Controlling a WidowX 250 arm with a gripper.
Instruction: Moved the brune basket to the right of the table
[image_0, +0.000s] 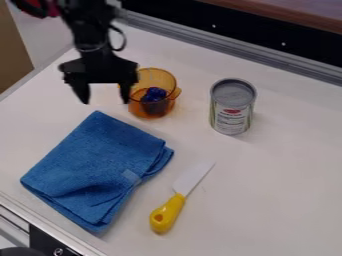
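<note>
1. Yellow-handled knife (167, 214) lies nearest the camera, blade pointing away.
2. Amber pot (155, 111): back of table (280, 195), just left of centre, dark blue item (155, 93) inside.
3. Gripper (104, 94) just left of pot, fingers spread wide, gripping nothing; contact with pot: cannot tell.
4. Folded blue cloth (100, 165) on pot's near side.
5. Can (232, 107) upright, right of pot, apart.

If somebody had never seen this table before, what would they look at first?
Probably the big blue cloth, at the picture's left. Then the yellow-handled knife beside it, and the see-through orange cup with something dark blue inside, near the black pincer.
</note>
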